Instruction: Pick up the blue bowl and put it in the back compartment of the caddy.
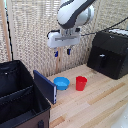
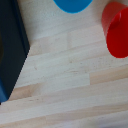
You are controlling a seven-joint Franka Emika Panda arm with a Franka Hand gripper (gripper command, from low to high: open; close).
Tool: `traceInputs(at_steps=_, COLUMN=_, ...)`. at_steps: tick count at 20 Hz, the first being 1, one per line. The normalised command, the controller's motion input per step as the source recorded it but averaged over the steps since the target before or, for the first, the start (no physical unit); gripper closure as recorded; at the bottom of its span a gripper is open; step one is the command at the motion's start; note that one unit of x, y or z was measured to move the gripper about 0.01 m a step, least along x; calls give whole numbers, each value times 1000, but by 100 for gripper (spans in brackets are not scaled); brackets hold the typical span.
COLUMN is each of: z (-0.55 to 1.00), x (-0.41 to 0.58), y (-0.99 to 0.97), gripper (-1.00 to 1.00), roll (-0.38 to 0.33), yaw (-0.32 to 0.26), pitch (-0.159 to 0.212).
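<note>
The blue bowl (image 1: 61,83) rests on the wooden table next to a thin dark-blue box-like object standing beside the caddy. In the wrist view only the bowl's rim (image 2: 73,5) shows at the frame edge. The black caddy (image 1: 17,97) fills the exterior view's left, with a crosswise divider; its back compartment (image 1: 12,77) is the farther black-lined section. My gripper (image 1: 62,52) hangs well above the bowl, fingers apart and empty. The fingers do not show in the wrist view.
A red cup (image 1: 81,83) stands upright just to the exterior view's right of the bowl, also seen as the red cup (image 2: 116,30) in the wrist view. A black box-shaped appliance (image 1: 110,52) sits at the back right. A woven screen backs the table.
</note>
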Motion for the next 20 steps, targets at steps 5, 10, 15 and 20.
traceInputs(at_steps=5, z=-101, x=346, y=-460, gripper=-100, roll=41, yaw=63, pitch=31)
traceInputs(at_steps=10, z=-137, x=325, y=-503, gripper=-100, roll=40, yaw=92, pitch=29)
traceInputs(at_steps=15, z=-246, x=174, y=-305, gripper=-100, roll=12, yaw=67, pitch=37)
traceInputs(at_steps=20, z=-472, x=141, y=-83, gripper=-100, roll=-1, yaw=2, pitch=15)
